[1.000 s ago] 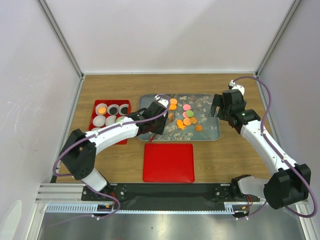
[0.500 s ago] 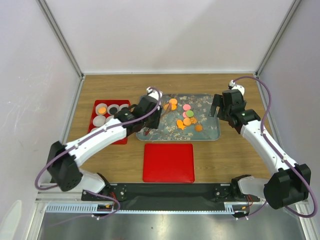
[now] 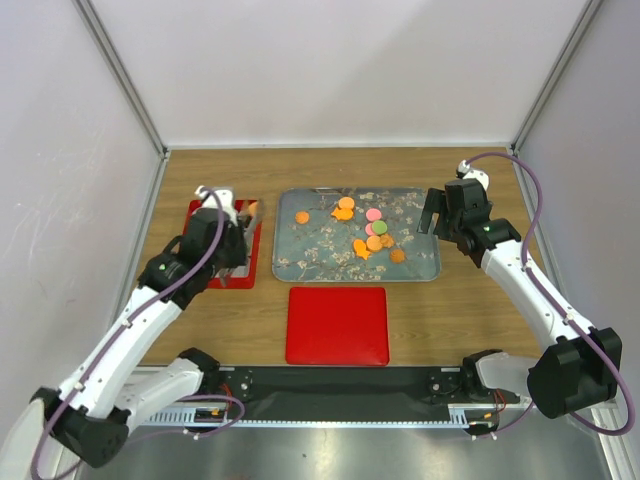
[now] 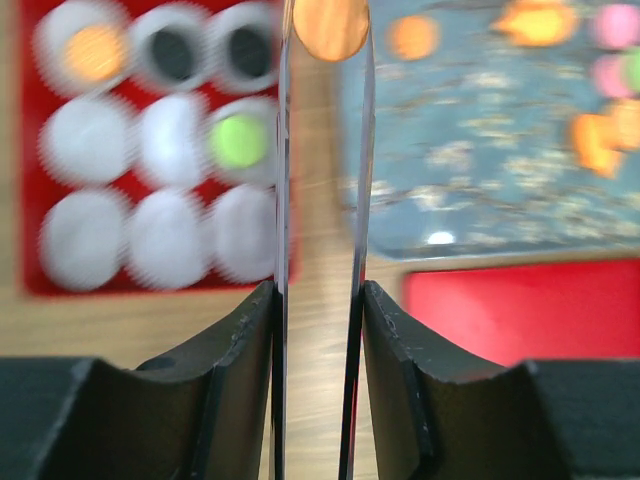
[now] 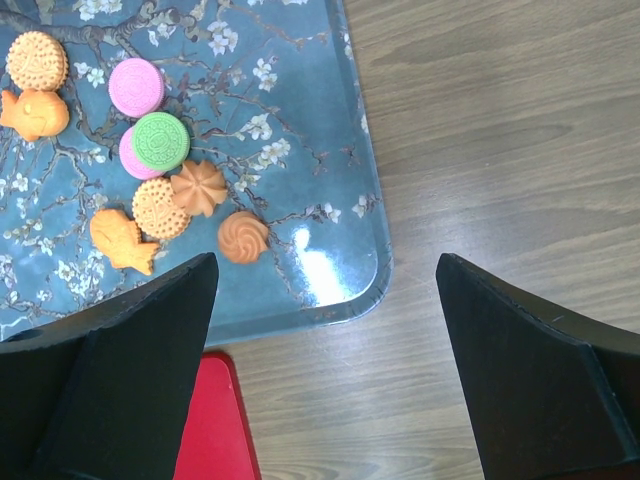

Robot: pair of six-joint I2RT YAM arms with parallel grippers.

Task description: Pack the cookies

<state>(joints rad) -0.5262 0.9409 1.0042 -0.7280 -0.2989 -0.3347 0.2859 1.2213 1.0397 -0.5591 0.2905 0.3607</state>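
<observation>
From above, your left gripper (image 3: 248, 213) sits by the box (image 3: 193, 208); loose cookies (image 3: 372, 236) lie on the tray (image 3: 420, 268). Left wrist: it pinches an orange cookie (image 4: 331, 26), so the next move is probably to centre over an empty cup (image 4: 170, 140) and release. Right wrist: your right gripper (image 5: 325, 265) gapes wide.

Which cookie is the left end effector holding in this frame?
The round orange cookie, pinched between the thin tips of the left end effector. Every other cookie lies loose on the blue floral tray or sits in the white paper cups.

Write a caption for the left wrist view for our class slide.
Left gripper pinches a round orange cookie near the red box of paper cups.
</observation>
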